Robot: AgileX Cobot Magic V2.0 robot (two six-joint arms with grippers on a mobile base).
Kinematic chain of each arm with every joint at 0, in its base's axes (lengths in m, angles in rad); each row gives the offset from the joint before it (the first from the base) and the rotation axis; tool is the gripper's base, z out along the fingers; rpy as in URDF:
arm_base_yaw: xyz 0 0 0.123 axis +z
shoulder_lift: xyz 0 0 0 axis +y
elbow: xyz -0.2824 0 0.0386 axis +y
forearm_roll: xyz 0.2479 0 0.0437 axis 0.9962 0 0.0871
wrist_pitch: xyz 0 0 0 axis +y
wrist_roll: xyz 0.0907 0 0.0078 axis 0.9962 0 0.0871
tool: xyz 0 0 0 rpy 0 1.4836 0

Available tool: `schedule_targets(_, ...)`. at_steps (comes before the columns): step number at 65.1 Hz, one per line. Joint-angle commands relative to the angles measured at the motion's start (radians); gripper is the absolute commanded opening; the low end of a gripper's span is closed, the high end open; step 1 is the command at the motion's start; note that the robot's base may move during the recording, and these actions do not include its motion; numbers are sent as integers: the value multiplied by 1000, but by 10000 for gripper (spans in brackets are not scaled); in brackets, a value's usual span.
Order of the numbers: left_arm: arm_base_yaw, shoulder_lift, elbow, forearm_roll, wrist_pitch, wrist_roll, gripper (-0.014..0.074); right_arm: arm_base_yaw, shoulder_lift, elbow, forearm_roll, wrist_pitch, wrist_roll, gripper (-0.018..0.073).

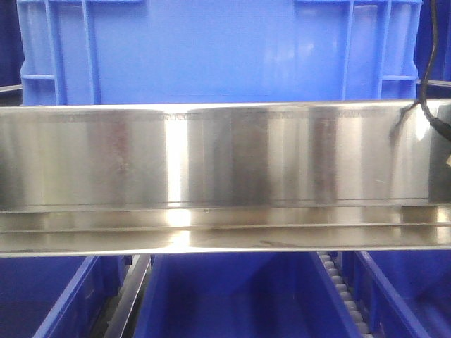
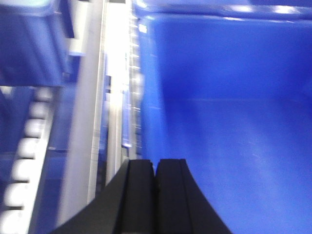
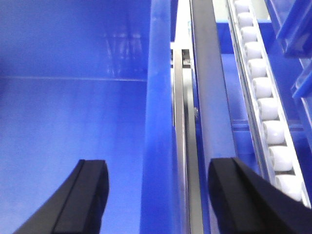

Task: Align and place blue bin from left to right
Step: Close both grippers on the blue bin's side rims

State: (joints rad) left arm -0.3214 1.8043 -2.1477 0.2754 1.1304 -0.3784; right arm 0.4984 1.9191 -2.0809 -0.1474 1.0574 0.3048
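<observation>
A steel rack fills the front view. A broad steel beam (image 1: 225, 162) crosses the middle, and below it lies a lower level of deep-blue trays (image 1: 232, 296) and a roller track (image 1: 342, 292). The blue bin (image 1: 211, 49) stands on the upper level behind the beam, its ribbed corners showing at both ends. Its long axis runs across the view from left to right. Neither of the 2 arms appears in this view.

The left wrist view is blurred. The left gripper (image 2: 156, 195) has its 2 fingers pressed together on nothing. It points along the inside of the blue bin (image 2: 229, 122) whose near wall lies just left of the fingers, with white rollers (image 2: 29, 131) further left.

The right gripper (image 3: 163, 195) has its fingers spread wide apart. The bin's side wall (image 3: 158, 97) runs in line between them, though whether they reach down around it or hover above cannot be told. A metal rail (image 3: 204, 73) and a second roller track (image 3: 263, 97) lie to the right.

Judging by the rails and rollers, both grippers are at the upper level. The blue bin would then lie below and between them, roughly centred, so neither arm looks clearly nearer. Any reach for it need only go down.
</observation>
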Motion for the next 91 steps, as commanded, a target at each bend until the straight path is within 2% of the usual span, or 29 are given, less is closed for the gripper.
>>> schedule_targets(1,-15,8,-6,33,20,-17,-55,-6,-4,-6,-12,-18,1,338)
schedule_targets(5,-30,19,-6,81,27,-17,5,-6,-4,-6,-12,-18,1,338)
schedule_targets(9,-47,28,-6,111,28,-19,106,-6,-4,-6,-12,-19,1,338)
schedule_targets(15,-61,38,-6,118,15,-56,234,-6,-4,-6,-12,-19,1,338)
schedule_targets(18,-64,45,-6,118,0,-77,258,-6,-4,-6,-12,-19,1,338)
schedule_targets(56,-62,147,-6,119,8,-78,256,-6,12,-6,-12,-25,1,338)
schedule_targets(91,-62,154,-6,119,20,-78,256,-6,34,-6,-12,-29,1,338)
